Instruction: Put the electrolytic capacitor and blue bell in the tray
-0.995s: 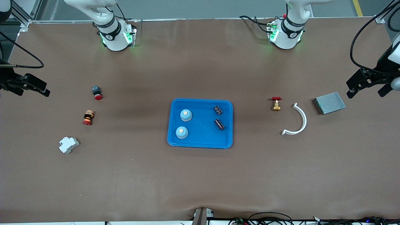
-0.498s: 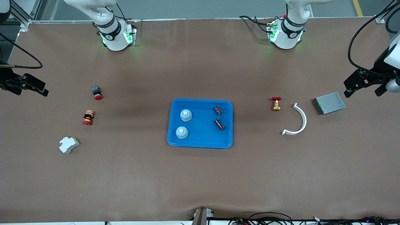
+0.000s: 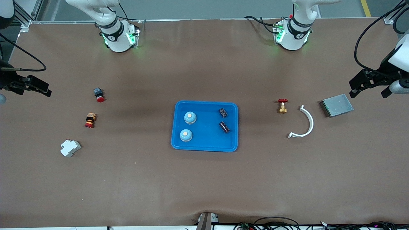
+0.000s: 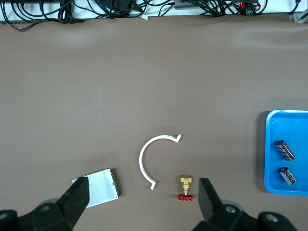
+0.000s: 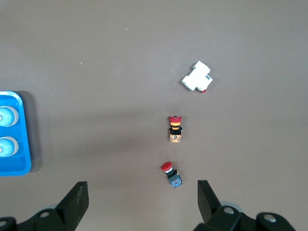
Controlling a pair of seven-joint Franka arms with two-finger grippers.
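A: How far along is this?

B: By the look of it, done. The tray [image 3: 205,147] sits mid-table with two blue bells [image 3: 190,117] [image 3: 186,135] in the half toward the right arm's end, and two capacitors [image 3: 223,112] [image 3: 224,126] in the half toward the left arm's end. All four lie inside the rim, apart from one another.

A: Anything of that kind left on the table?

B: None that I can see. Outside the tray toward the left arm's end are a red-handled valve [image 3: 282,105], a white curved clip [image 3: 304,123] and a grey box [image 3: 337,105]. Toward the right arm's end are two small toy figures and a white block [image 3: 70,148]. None of those belongs in the tray.

A: And the grippers?

B: The left gripper [image 3: 367,84] hangs over the table edge, just by the grey box, fingers spread wide and holding nothing. The right gripper [image 3: 33,87] hangs over the other end of the table, fingers apart too, empty. Each wrist view shows its own fingers [image 4: 77,199] [image 5: 77,198] parted with nothing held between them.

A: So what remains?

B: Nothing I'd judge essential; both arms seem parked clear of the tray.
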